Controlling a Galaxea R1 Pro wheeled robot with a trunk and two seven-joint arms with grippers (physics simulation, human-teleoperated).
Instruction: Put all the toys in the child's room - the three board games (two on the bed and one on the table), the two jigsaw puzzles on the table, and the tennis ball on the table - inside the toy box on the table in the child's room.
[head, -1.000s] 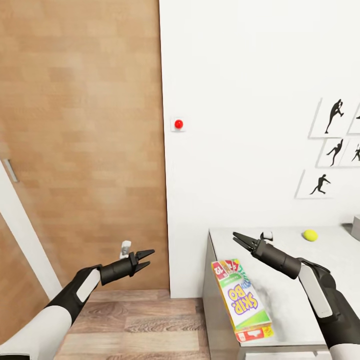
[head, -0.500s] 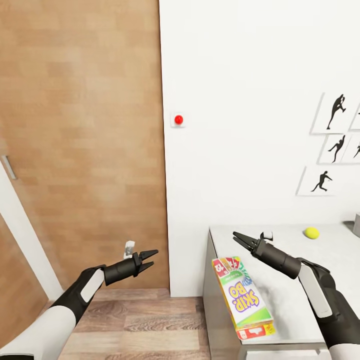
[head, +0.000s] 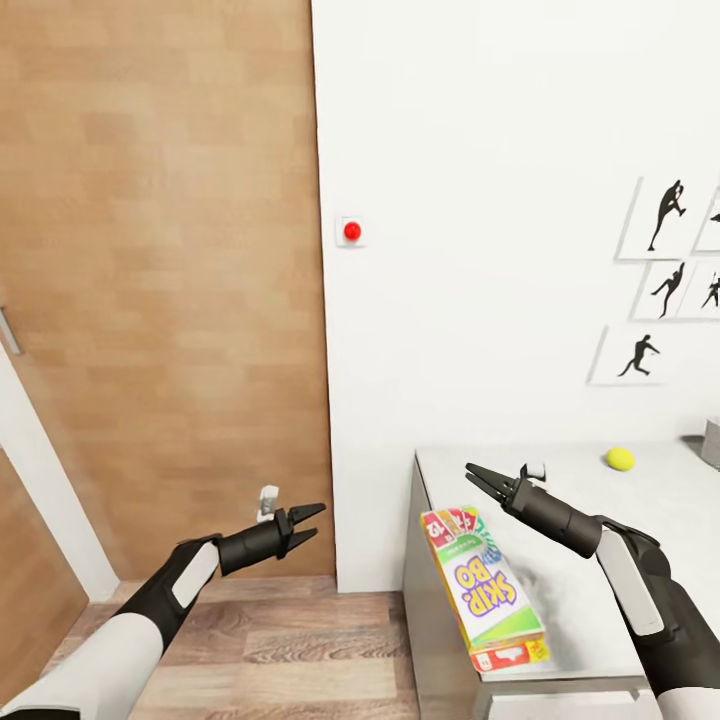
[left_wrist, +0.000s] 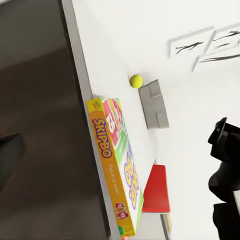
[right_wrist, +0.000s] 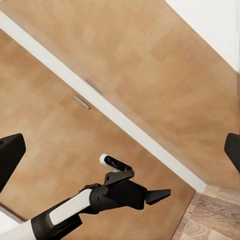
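A yellow-green-pink board game box (head: 485, 590) with red edges lies on the light grey table (head: 600, 540), near its left end and reaching its front edge. The tennis ball (head: 619, 459) rests farther back near the wall, and a corner of the grey toy box (head: 711, 443) shows at the right edge. My right gripper (head: 478, 479) hovers open above the table just behind the game box. My left gripper (head: 307, 523) is open over the floor left of the table. The left wrist view shows the game box (left_wrist: 120, 165), the ball (left_wrist: 136, 80) and the toy box (left_wrist: 155, 105).
A wooden door (head: 160, 280) stands at the left, next to a white wall with a red button (head: 351, 231) and black silhouette pictures (head: 660, 290). Wood-plank floor (head: 290, 640) lies below my left arm. A red object (left_wrist: 156, 190) sits past the table's front edge.
The whole picture has shifted slightly up and left, so the camera moved. My left gripper has drifted a little right and down. The game box and right gripper keep their places.
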